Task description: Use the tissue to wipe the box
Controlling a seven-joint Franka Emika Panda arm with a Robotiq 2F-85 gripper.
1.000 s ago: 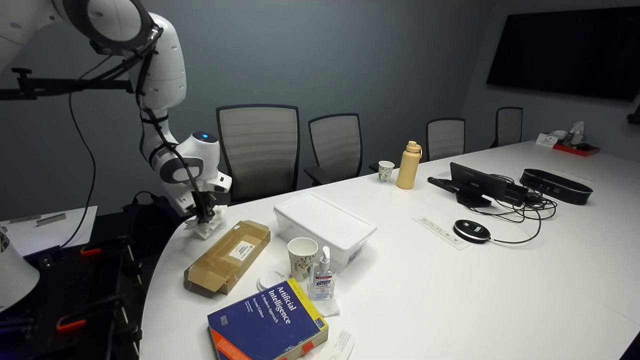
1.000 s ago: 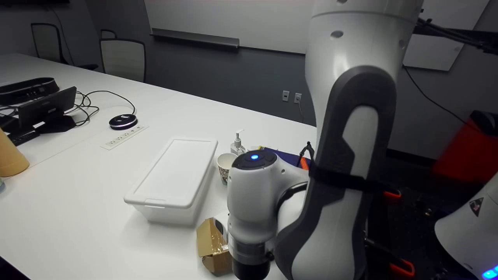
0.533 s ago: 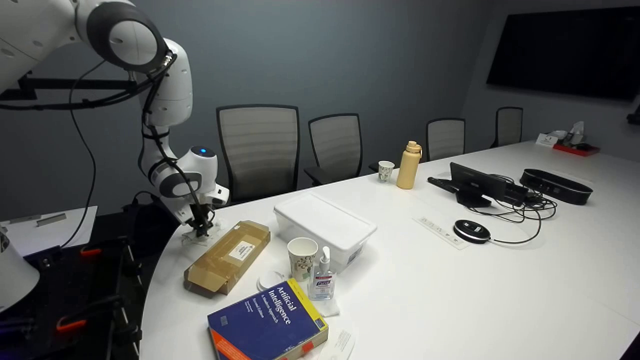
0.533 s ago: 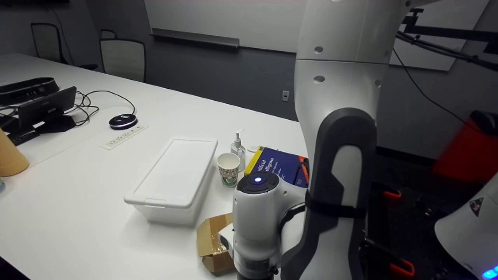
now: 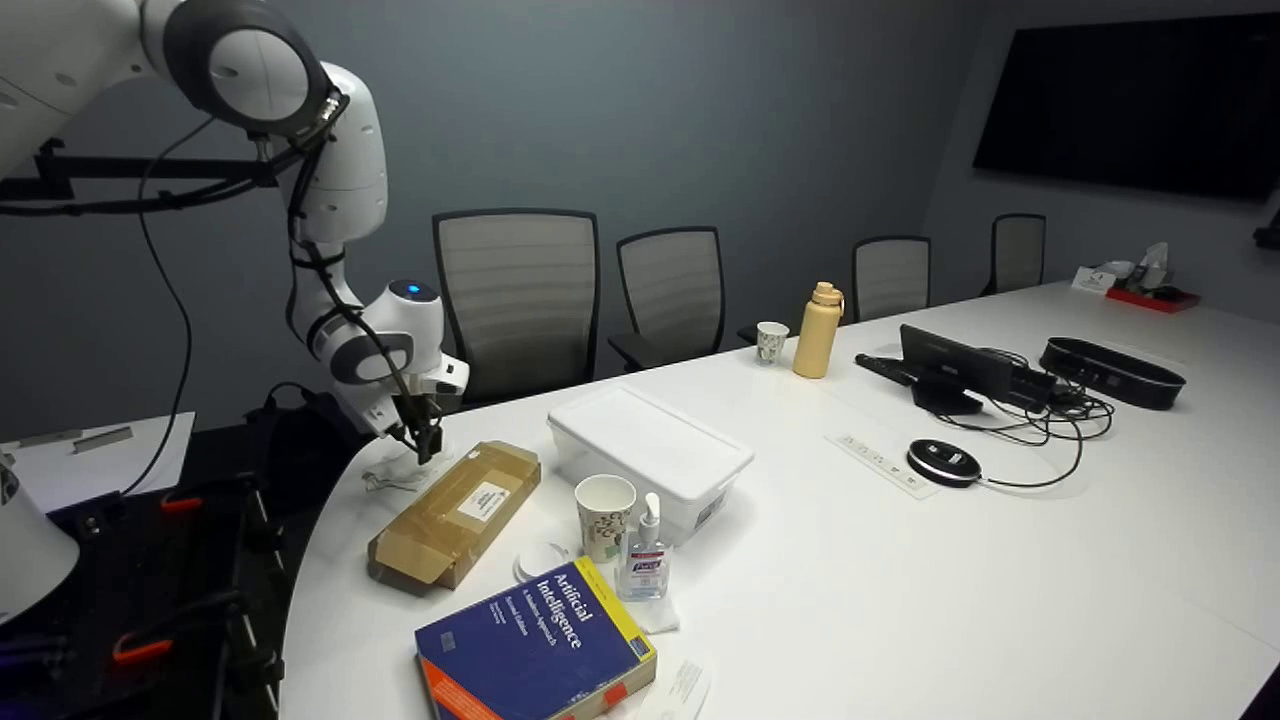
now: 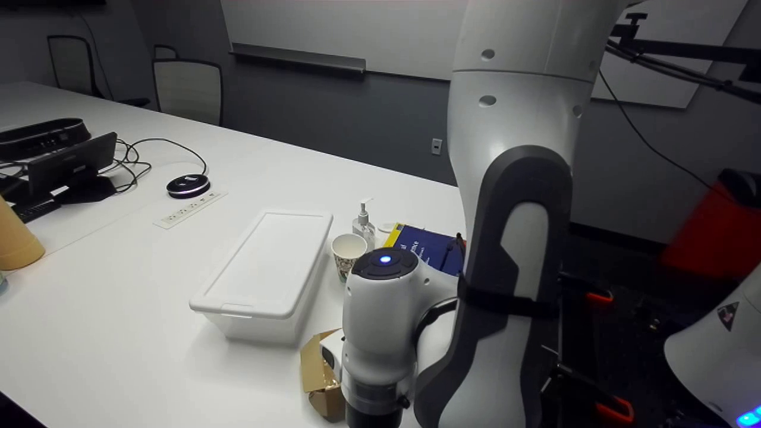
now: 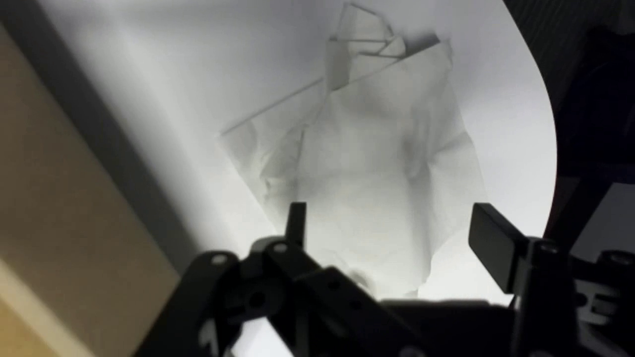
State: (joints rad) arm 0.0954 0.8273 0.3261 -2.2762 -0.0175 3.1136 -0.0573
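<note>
Hovering just beside the box [image 7: 79,198] in the wrist view, the fingers [image 7: 496,248] are spread well apart, and there, lying below that wide gap, is the tissue [image 7: 367,198]! It's on the bench [image 7: 511,114], near the box but apart from it, a strip of bare white between the two. Creases run all through it, and the end away from the fingers is folded over. Do the tips touch the paper? Can't tell from here.

In an exterior view, here's the box lying flat, label [image 5: 484,501] up, with the fingers above the bench by the box's end farther from the book [image 5: 540,640], and the tissue poking out below them, alongside the box. On the box's opposite flank sits the lidded container [image 5: 650,440], then the cup [image 5: 605,520] and the sanitizer [image 5: 645,570]. Well away from the box, past the container, it's the bottle [image 5: 818,335] and another cup [image 5: 771,342] standing as a pair, with the screen [image 5: 955,365] and the puck [image 5: 943,462] farther still.

In an exterior view, it's all arm [image 6: 511,208] in front! Much of the box is hidden behind it, one tan end peeking out, flap [image 6: 312,365] and all, and the container stands just beside that end. Beyond the box, the cup and sanitizer show, and the book peeps past the arm.
</note>
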